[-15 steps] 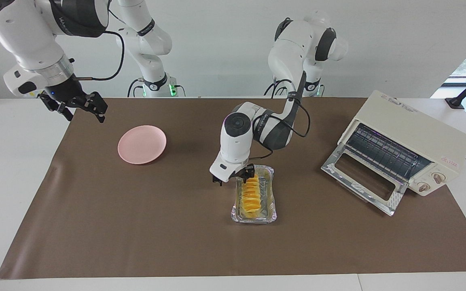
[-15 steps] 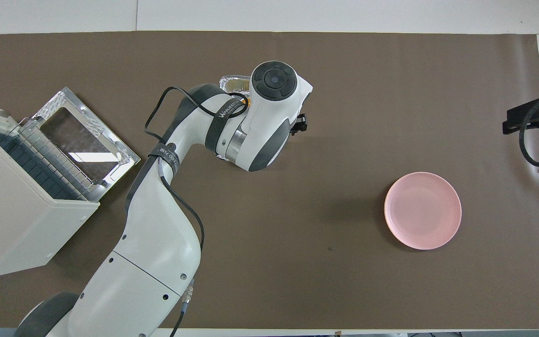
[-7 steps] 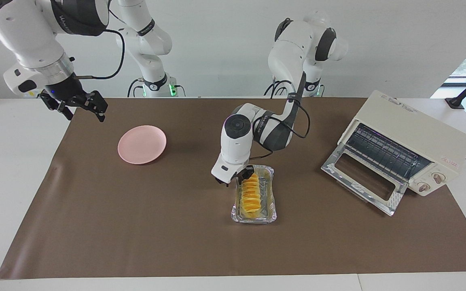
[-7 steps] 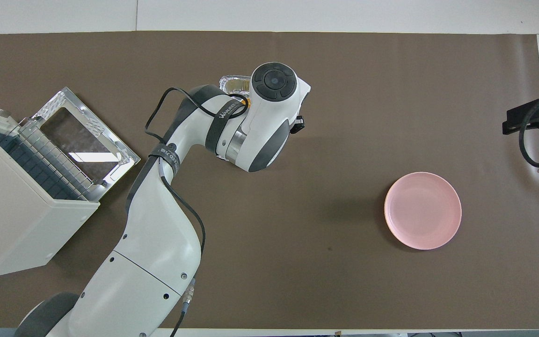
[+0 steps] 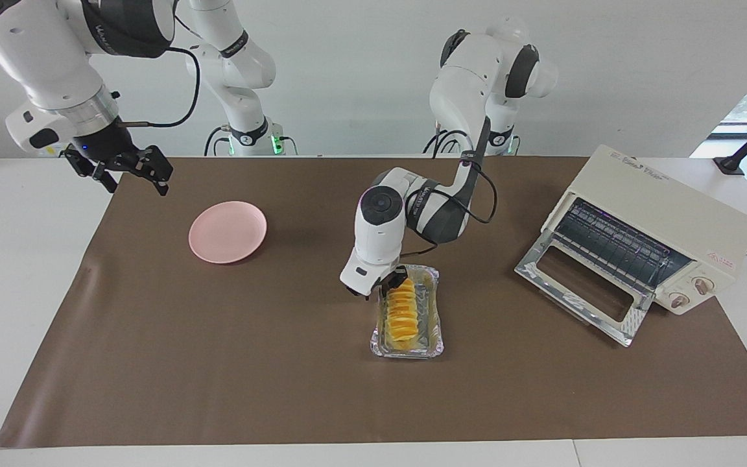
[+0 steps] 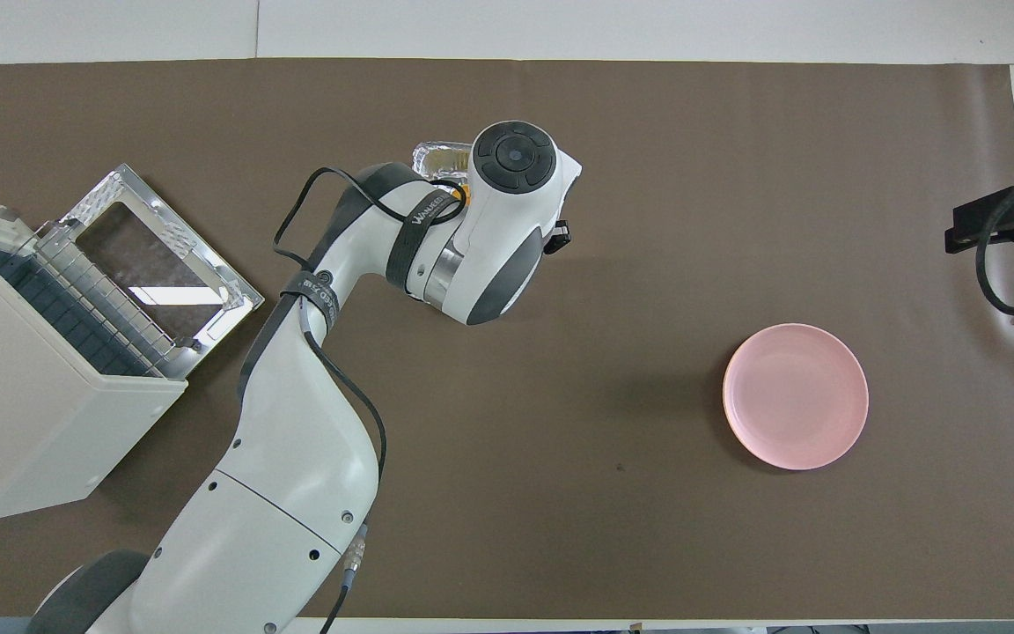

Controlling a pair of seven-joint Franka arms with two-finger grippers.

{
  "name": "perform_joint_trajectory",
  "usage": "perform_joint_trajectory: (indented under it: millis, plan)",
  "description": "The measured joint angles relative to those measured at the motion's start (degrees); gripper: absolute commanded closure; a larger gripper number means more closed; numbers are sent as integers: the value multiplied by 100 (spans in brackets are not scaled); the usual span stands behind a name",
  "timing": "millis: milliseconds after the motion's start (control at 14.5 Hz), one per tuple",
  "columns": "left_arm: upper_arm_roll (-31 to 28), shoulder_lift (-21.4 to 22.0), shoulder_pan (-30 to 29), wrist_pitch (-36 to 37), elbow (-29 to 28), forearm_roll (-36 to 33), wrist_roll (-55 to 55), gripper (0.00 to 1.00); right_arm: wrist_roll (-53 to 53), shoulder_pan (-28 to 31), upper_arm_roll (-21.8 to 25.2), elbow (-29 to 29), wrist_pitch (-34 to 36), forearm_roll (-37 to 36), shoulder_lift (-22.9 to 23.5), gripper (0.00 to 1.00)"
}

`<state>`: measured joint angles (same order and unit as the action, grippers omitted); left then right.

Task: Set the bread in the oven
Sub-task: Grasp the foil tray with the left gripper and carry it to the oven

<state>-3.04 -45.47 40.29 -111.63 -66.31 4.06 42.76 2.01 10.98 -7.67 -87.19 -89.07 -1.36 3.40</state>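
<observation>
Facing and overhead views of a two-arm station. A brown mat (image 5: 218,363) covers most of the white worktop (image 5: 17,272).

The bread (image 5: 403,311), a ridged yellow-orange loaf, lies in a silver foil tray (image 5: 438,324) near the middle of the mat, its length running toward and away from the robots. The left gripper (image 5: 391,284) is down at the end of the loaf nearest the robots, its fingers part open at that end of the tray; the loaf lies in the tray. In the overhead view the left arm's wrist covers almost all of the tray, and only the tray's rim (image 6: 438,157) and a sliver of orange show past it.

The oven (image 5: 665,214), cream-white, stands at the left arm's end of the mat, turned at an angle. Its chrome-framed glass door (image 5: 584,295) is folded down flat onto the mat, exposing the dark wire rack (image 5: 613,243). Two knobs (image 5: 691,293) sit on its front panel.

A round pink plate (image 5: 227,231) rests on the mat toward the right arm's end, well apart from the tray. The right gripper (image 5: 128,172) waits in the air over the mat's edge at that end, its fingers spread wide and holding nothing; in the overhead view only its dark tip (image 6: 995,220) appears.
</observation>
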Motion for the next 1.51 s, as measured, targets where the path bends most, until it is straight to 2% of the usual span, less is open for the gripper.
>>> perform_joint_trajectory:
  millis: [69,138,206,688,963,1238,1513]
  plan:
    - [-1,0,-1,-2,-4,0,2,80,0,0,0,0,0,0,0,0]
    - [-2,1,-1,-2,-4,0,9,98,0,0,0,0,0,0,0,0]
    - [-4,1,-2,-2,-4,0,12,100,0,0,0,0,0,0,0,0]
    - [-62,16,-23,109,-4,0,34,100,0,0,0,-1,0,0,0,0]
    - [-569,238,-64,730,19,10,67,100,0,0,0,-1,0,0,0,0]
    - [-1092,644,-490,1253,24,317,319,100,0,0,0,-1,0,0,0,0]
    - [-1540,953,-1245,1652,13,596,460,100,0,0,0,-1,0,0,0,0]
